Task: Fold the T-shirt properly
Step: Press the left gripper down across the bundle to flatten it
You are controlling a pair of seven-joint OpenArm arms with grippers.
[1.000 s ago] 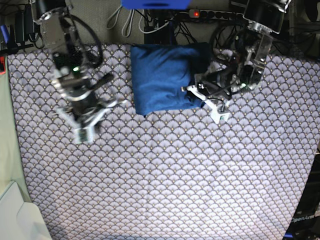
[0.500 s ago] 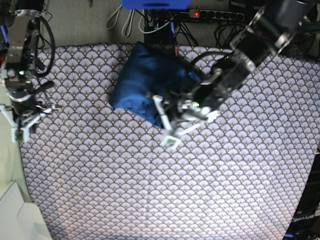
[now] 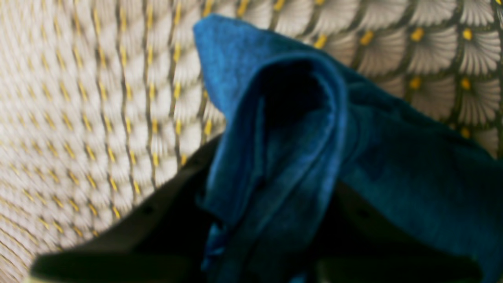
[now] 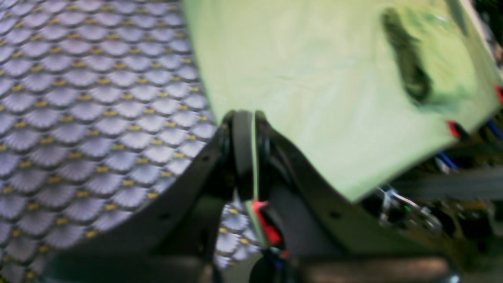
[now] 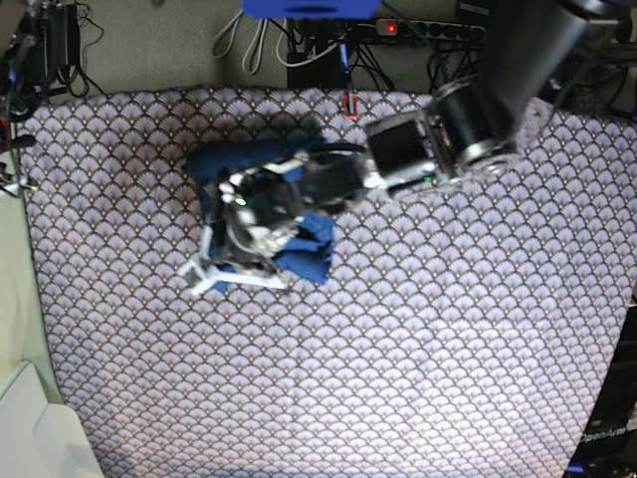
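The blue T-shirt [image 5: 304,247] lies bunched at the left-centre of the scallop-patterned tablecloth [image 5: 418,349], partly hidden under my left arm. My left gripper [image 5: 237,267] reaches across from the right and is shut on a fold of the shirt. In the left wrist view the blue cloth [image 3: 283,157] stands pinched between the two black fingers [image 3: 157,220], lifted off the tablecloth [image 3: 78,98]. My right gripper [image 4: 249,157] is shut and empty, over the tablecloth's left edge. In the base view it is only just visible at the far left edge [image 5: 12,179].
A pale green surface [image 5: 15,299] borders the tablecloth on the left and fills the top of the right wrist view [image 4: 314,78]. A white box [image 5: 30,428] sits at the bottom left. A power strip and cables [image 5: 418,30] run along the back.
My left arm has swept left across the table, dragging the shirt from the back centre to the left-centre and bunching it. My right arm has drawn away to the left edge.
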